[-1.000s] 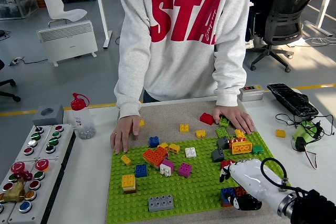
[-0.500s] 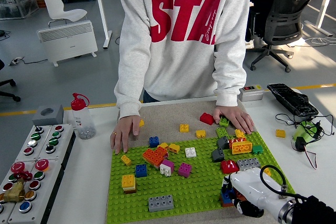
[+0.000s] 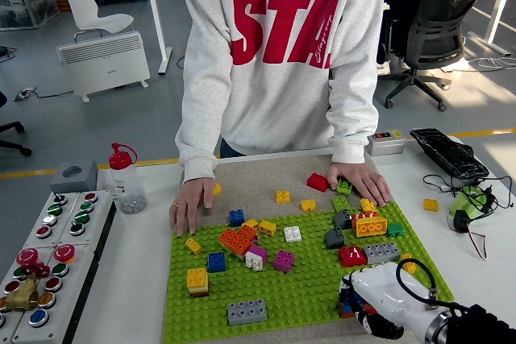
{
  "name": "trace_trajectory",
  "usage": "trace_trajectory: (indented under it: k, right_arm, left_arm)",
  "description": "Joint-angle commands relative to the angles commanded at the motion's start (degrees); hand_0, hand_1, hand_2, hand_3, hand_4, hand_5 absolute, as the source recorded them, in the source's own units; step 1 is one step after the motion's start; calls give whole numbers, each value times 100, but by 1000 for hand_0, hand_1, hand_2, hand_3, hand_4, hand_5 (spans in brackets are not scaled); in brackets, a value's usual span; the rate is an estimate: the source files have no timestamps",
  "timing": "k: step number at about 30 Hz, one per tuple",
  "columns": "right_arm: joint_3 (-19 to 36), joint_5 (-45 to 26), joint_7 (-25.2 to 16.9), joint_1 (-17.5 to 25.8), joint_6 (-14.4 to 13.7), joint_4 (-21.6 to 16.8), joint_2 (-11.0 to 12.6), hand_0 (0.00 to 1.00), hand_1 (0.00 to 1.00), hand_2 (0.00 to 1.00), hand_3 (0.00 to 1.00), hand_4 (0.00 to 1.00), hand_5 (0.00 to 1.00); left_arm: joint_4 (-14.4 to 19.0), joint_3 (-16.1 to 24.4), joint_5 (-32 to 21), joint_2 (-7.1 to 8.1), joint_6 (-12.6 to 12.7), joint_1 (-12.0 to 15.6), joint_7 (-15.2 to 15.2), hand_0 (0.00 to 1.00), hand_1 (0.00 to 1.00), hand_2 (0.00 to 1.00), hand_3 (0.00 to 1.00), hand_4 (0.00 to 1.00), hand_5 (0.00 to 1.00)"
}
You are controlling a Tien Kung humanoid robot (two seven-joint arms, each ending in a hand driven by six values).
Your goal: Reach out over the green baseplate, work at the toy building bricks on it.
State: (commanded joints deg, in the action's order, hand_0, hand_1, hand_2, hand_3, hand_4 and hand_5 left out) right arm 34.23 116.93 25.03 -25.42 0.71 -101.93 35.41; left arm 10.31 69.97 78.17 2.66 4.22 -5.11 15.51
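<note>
The right hand (image 3: 372,305) lies low at the near right corner of the green baseplate (image 3: 266,279), its white fingers curled over a small cluster of blue and red bricks (image 3: 352,304) — whether it truly grips them I cannot tell. Farther in on the baseplate from this cluster stand a red brick (image 3: 352,256) and a grey brick (image 3: 382,252); a long grey brick (image 3: 247,311) sits at the near edge. Such bricks look light, stiff and smooth — probably best pinched on two opposite side walls. A person's hands (image 3: 190,203) rest at the baseplate's far edge on the counter (image 3: 133,279).
</note>
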Motion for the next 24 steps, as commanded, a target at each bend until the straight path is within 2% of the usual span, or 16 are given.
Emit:
trace_trajectory:
  k: [24]
  right_arm:
    - [-22,-24,31,-1,31,0,-66,65,290,587,552,369,97]
  left_arm:
    - [0,-41,-69,4,-8,-32,-2,689,699,685,623,358,998]
